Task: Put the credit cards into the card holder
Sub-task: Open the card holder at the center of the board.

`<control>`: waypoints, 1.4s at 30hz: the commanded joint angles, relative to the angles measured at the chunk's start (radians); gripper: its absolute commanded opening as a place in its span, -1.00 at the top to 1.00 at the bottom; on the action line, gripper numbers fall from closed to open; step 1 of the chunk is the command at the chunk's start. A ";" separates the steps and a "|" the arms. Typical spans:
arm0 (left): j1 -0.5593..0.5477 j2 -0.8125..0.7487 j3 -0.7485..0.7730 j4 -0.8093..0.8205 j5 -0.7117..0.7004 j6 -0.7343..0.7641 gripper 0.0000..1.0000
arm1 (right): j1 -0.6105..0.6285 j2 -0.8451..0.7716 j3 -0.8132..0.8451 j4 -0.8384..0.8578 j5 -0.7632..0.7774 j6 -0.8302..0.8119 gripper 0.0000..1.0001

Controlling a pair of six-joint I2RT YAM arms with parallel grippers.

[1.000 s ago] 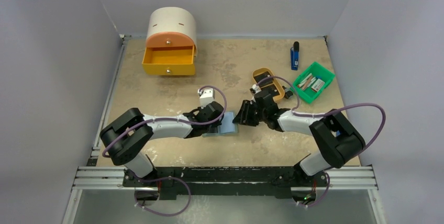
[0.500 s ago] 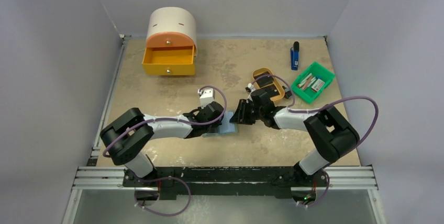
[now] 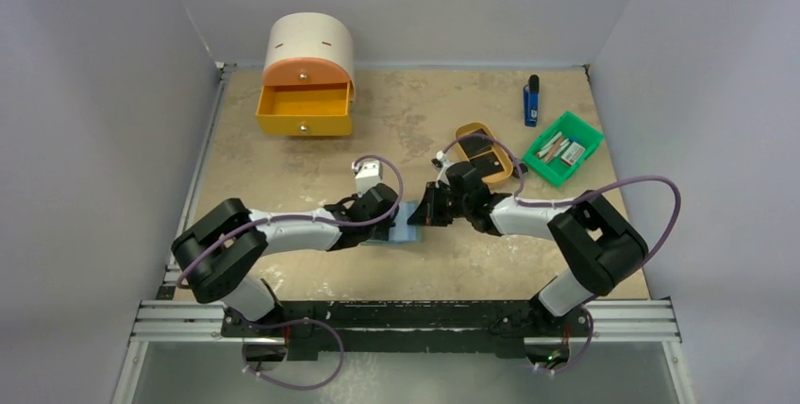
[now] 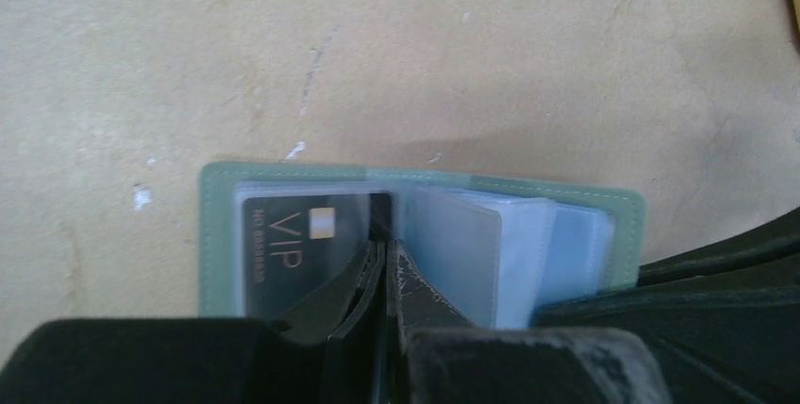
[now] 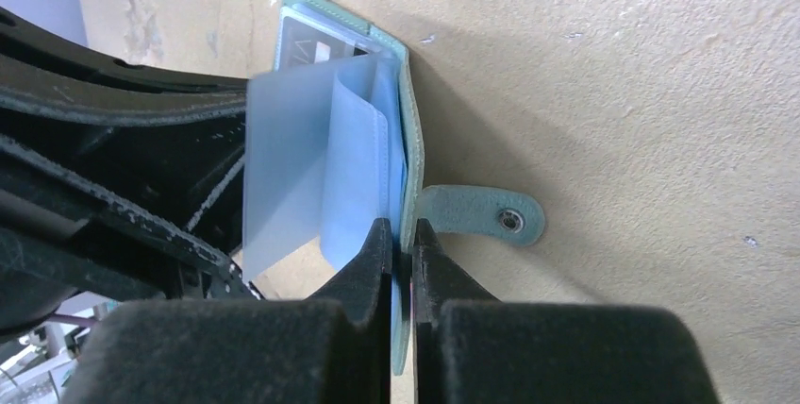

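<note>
From above, the card holder (image 3: 408, 226) lies open near the middle of the surface, a little toward the near edge, with the left tool (image 3: 400, 219) and right tool (image 3: 425, 216) meeting over it from either side. A black card (image 3: 487, 167) sits in a tan tray (image 3: 469, 130) toward the right edge, just beside a green bin (image 3: 589, 145). A blue stapler (image 3: 531, 102) lies near the far right corner, and an orange drawer unit (image 3: 306, 92) with its drawer pulled out stands at the far left.

The left wrist view shows the card holder (image 4: 215, 234) spread flat, grey-green border around pale blue sleeves (image 4: 472, 253). A black credit card (image 4: 292, 248) sits in the left pocket, printed "VIP" beside a pale chip mark; the small print along its edge is too fine to read. The left tool (image 4: 385, 267) has its jaws pressed together at the fold – whether a sleeve is caught between them I cannot tell.

In the right wrist view, the right tool (image 5: 402, 245) is clamped on the holder's green cover (image 5: 409, 154), which stands on edge. The tab (image 5: 479, 215) with its metal snap lies just beside the fingers, and the sleeves (image 5: 311, 168) fan out to the left.
</note>
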 commanded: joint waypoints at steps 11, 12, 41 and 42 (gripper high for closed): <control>0.048 -0.234 0.014 -0.257 -0.120 0.009 0.80 | 0.002 -0.078 -0.024 0.004 0.021 -0.010 1.00; 0.047 -0.241 0.021 -0.273 -0.133 0.009 0.80 | 0.003 -0.076 -0.024 0.004 0.021 -0.011 1.00; 0.046 0.062 0.102 0.037 0.197 0.037 0.94 | 0.003 -0.431 -0.031 -0.337 0.139 -0.153 -0.02; 0.046 0.066 0.103 0.042 0.201 0.033 0.94 | 0.004 -0.453 -0.033 -0.335 0.106 -0.164 0.03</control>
